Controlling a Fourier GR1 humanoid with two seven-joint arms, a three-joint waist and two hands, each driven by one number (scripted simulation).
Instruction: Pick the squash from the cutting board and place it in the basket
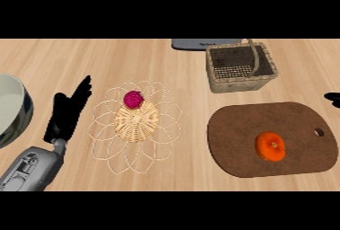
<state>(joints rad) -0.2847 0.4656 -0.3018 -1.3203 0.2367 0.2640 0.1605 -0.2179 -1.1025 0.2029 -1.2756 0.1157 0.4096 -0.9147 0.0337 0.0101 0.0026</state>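
An orange squash (pixel 271 146) lies on the brown cutting board (pixel 239 134), near the board's middle. Behind the board stands a square woven basket (pixel 239 83) with a handle, nothing visible inside it. My left hand (pixel 66 112) rests open at the left, fingers straight and pointing away, far from the squash. Only a black tip of my right hand (pixel 333 98) shows at the right edge, above the board's far corner; its fingers are cut off by the frame.
A flat wire-and-wicker trivet (pixel 136 121) lies mid-counter with a magenta fruit (pixel 133 99) on it. A large pale bowl (pixel 13 110) sits at the left edge. A grey object (pixel 199 44) lies behind the basket.
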